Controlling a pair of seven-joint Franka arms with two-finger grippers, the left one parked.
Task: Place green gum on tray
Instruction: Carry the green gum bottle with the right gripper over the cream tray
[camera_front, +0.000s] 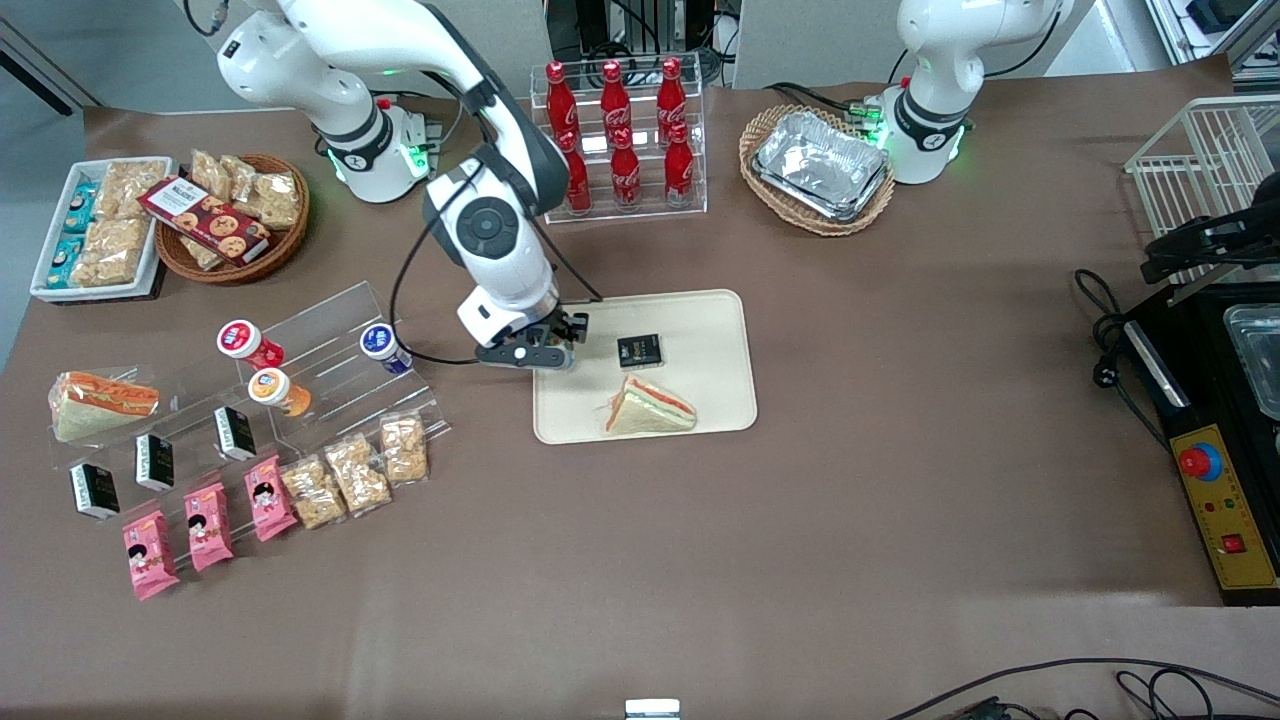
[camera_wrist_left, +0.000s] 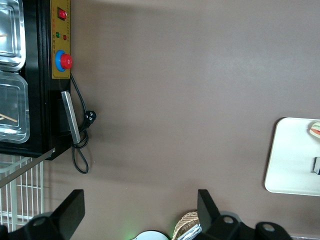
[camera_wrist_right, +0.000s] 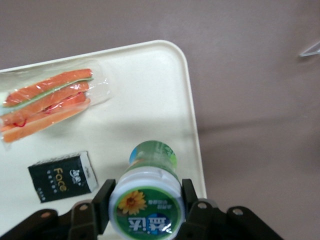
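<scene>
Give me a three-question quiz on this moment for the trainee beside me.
1. True or false: the gripper is shut on the green gum.
2. What lies on the tray already? A) black packet and wrapped sandwich B) two cola bottles C) nothing
3. Fill in: the gum is held above the tray's edge nearest the ____ arm's end of the table.

Key: 1 true. 2 A. 3 working.

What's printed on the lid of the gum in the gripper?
The gripper holds the green gum: white lid, green-and-yellow label. Best in the right wrist view.
</scene>
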